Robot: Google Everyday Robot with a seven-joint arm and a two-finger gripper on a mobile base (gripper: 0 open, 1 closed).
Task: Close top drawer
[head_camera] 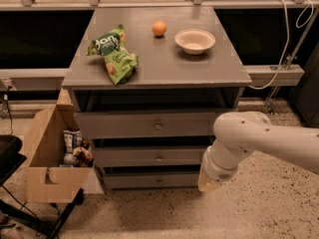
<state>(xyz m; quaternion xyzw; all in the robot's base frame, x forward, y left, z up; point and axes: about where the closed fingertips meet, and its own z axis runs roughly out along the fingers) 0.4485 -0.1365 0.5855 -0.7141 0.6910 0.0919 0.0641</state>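
Observation:
The top drawer (149, 124) is a wide grey front with a small round knob (158, 126), the uppermost of three in a grey cabinet. Its front stands slightly proud of the two drawers below, with a dark gap above it. My white arm (259, 138) reaches in from the right. The gripper (209, 182) hangs at the arm's end, out in front of the cabinet's right side, apart from the top drawer.
On the cabinet top lie a green snack bag (113, 54), an orange (159, 28) and a white bowl (195, 40). An open cardboard box (47, 156) with packets stands on the floor at left. A white cable (279, 49) hangs at right.

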